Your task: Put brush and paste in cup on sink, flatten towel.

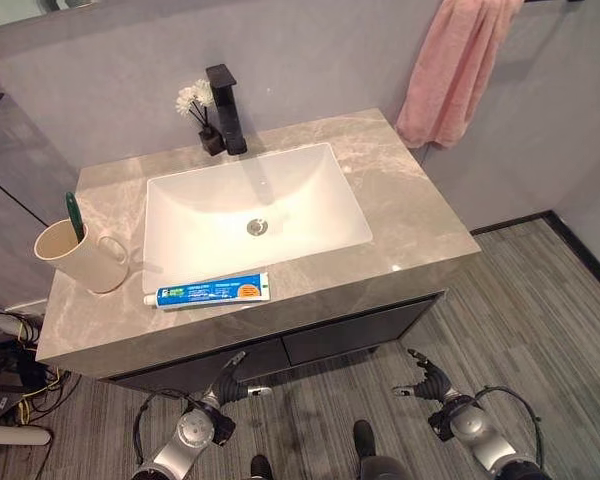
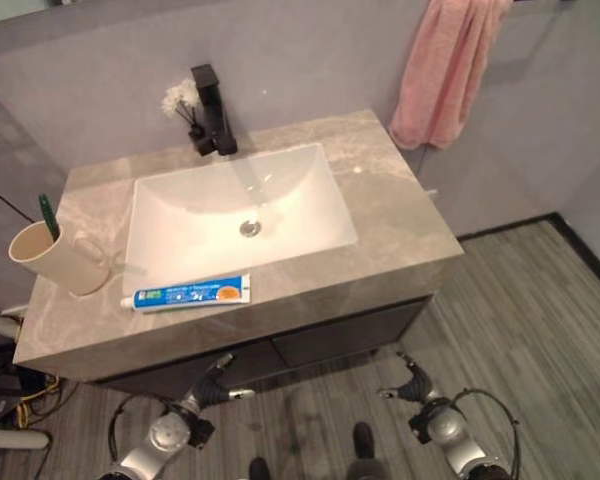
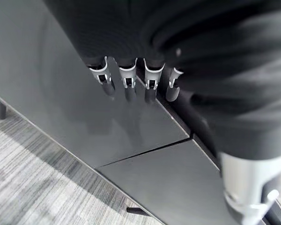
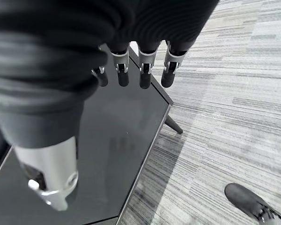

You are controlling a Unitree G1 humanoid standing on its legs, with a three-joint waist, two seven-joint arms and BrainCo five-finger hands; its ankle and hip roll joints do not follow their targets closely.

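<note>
A beige cup (image 1: 82, 262) stands on the left of the marble counter (image 1: 405, 195), with a green toothbrush (image 1: 73, 214) upright in it. A blue toothpaste tube (image 1: 208, 291) lies flat on the counter's front strip, just before the white sink basin (image 1: 310, 195). On the wall at the upper right a pink towel (image 1: 450, 70) hangs bunched. Both hands are low in front of the dark cabinet, below counter height. My left hand (image 1: 230, 378) is open and holds nothing, its fingers (image 3: 127, 77) near the cabinet front. My right hand (image 1: 427, 378) is open too, its fingers (image 4: 143, 70) empty.
A black faucet (image 1: 225, 110) and a small vase of white flowers (image 1: 197, 103) stand behind the basin. The dark cabinet (image 1: 340, 335) with its drawer fronts sits under the counter. Cords and clutter (image 1: 10, 385) lie on the floor at the left.
</note>
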